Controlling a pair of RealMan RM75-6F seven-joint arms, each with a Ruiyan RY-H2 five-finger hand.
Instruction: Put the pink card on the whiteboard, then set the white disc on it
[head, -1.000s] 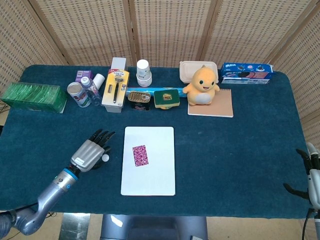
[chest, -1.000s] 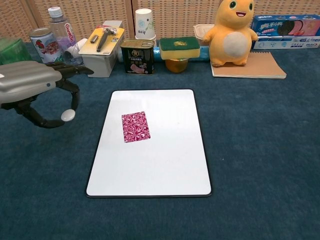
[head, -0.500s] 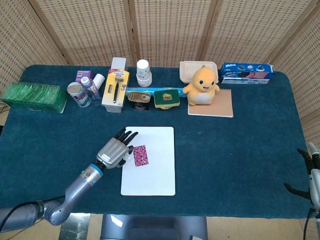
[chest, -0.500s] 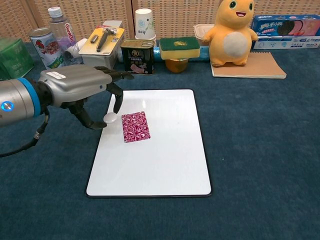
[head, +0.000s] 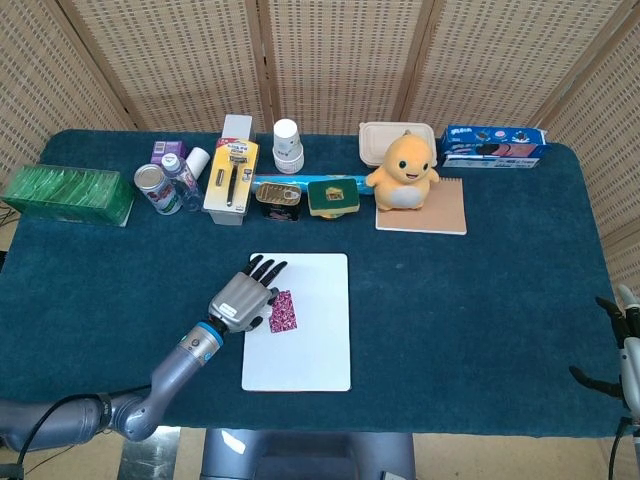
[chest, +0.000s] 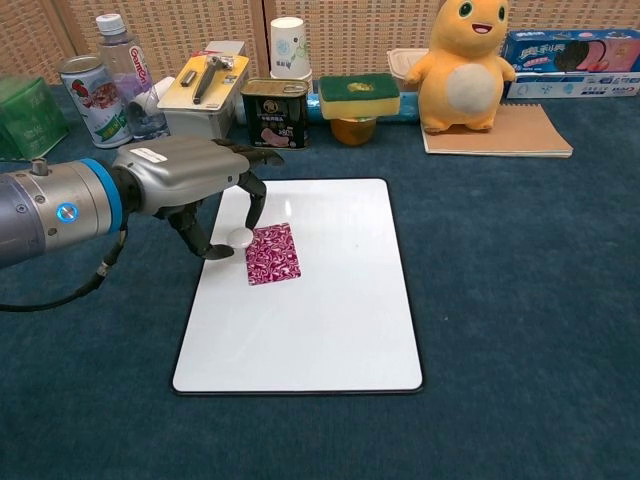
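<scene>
— Step in hand? Second one: pink card (chest: 272, 253) already flat on whiteboard (chest: 330, 330); white disc (chest: 240, 237) pinched in left hand (chest: 195, 180), at the card's left edge.

— Next? Slight shift right, lower, release. Right hand (head: 625, 345): idle, far off, grip unclear.

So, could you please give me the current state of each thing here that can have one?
Left hand: pinching the white disc, over the whiteboard's left edge.
White disc: held, at the card's left edge, not yet released.
Pink card: flat on the whiteboard.
Whiteboard: flat on the table.
Right hand: at the table's right edge, holding nothing, fingers apart.
</scene>
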